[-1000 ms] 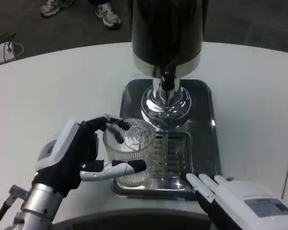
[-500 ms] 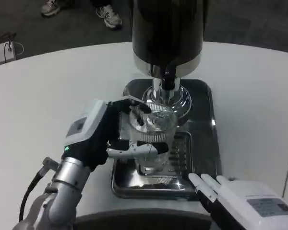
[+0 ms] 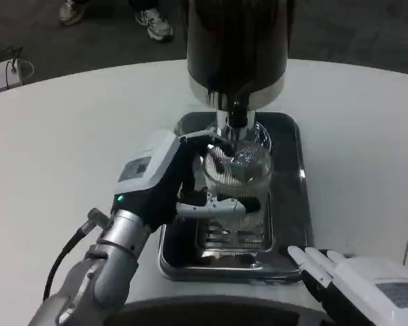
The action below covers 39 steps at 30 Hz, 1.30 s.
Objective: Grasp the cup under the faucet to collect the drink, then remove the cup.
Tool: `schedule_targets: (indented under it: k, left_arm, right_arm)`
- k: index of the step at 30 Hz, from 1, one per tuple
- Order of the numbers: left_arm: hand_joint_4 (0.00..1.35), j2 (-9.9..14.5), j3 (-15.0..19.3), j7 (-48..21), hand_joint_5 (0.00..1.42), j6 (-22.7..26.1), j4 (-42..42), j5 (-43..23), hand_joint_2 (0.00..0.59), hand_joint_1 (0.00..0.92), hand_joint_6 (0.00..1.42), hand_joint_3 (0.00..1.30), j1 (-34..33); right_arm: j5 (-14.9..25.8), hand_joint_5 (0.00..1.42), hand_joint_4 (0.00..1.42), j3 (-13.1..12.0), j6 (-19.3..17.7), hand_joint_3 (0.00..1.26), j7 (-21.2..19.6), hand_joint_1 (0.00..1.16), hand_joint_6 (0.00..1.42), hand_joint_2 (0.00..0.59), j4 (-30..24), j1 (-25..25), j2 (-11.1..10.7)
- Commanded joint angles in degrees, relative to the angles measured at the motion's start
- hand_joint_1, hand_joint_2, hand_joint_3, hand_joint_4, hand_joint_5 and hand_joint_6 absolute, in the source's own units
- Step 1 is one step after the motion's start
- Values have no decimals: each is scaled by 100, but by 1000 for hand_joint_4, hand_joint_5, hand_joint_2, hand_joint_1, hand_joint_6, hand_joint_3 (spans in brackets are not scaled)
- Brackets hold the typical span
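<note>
From the head view, the left hand (image 3: 168, 185) grips the ribbed clear cup (image 3: 236, 183) around its side, holding it under the faucet (image 3: 238, 112) above the metal tray (image 3: 285, 224). The right hand (image 3: 357, 282) waits at the surface edge, fingers straight, holding nothing. The cup looks rigid, slick and breakable; a grip round its middle suits it.

Left hand (image 3: 173, 183): you see a white back, black fingers, a green light.
Left forearm (image 3: 98, 275): silver, black cable.
Right hand (image 3: 357, 282): white, grey label.
</note>
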Motion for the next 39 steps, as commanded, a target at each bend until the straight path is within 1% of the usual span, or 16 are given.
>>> schedule_targets:
  k: [1,2,5,8,18,21,23,26,28,32,34,38,39]
  left_arm:
    - [597,56,-112,-68,1037,224,-247,87,12,251,1384,716,88]
    - [556,67,-131,-84,1027,236,-275,76,13,220,1367,699,99]
    - [441,92,-158,-111,941,247,-331,50,2,156,1327,588,119]
    - [388,107,-150,-127,888,248,-391,18,1,122,1289,527,136]
    - [343,274,-66,-155,845,240,-654,-57,0,114,1270,491,230]
    - [329,324,-38,-199,815,221,-766,-102,0,101,1237,460,316]
    - [319,400,18,-275,803,163,-945,-186,0,90,1236,433,456]
    - [318,503,117,-370,798,154,-1252,-271,0,86,1236,428,661]
    - [332,641,250,-488,810,169,-1605,-371,0,85,1236,427,887]
    - [371,774,479,-735,828,221,-2134,-554,4,99,1236,435,1223]
    - [397,832,728,-827,829,166,-2586,-814,4,100,1236,443,1546]
    - [473,790,1131,-919,829,106,-3266,-1254,20,94,1236,473,1988]
    - [493,743,1264,-935,824,78,-3506,-1447,27,101,1211,482,2100]
  right_arm:
    - [214,0,0,-141,-133,2,-61,536,0,468,-82,155,6]
    - [239,0,0,-160,-148,3,-65,536,0,468,-82,173,10]
    - [301,0,0,-196,-183,4,-83,537,0,468,-82,208,40]
    - [341,0,0,-224,-213,9,-96,537,0,468,-82,225,74]
    - [422,0,0,-259,-250,30,-45,538,0,468,-82,223,134]
    - [433,0,0,-272,-247,32,-7,538,0,468,-82,229,141]
    - [452,0,0,-268,-253,33,5,538,0,468,-82,244,135]
    - [454,0,0,-272,-269,35,19,538,0,468,-82,220,124]
    - [460,0,0,-292,-257,38,29,539,0,468,-82,205,116]
    - [485,0,0,-319,-252,42,31,539,0,468,-82,198,116]
    - [480,0,0,-335,-267,43,19,539,0,468,-82,191,123]
    - [453,0,0,-362,-270,48,-9,539,0,468,-82,183,150]
    - [431,0,0,-365,-265,49,-17,539,0,468,-82,184,164]
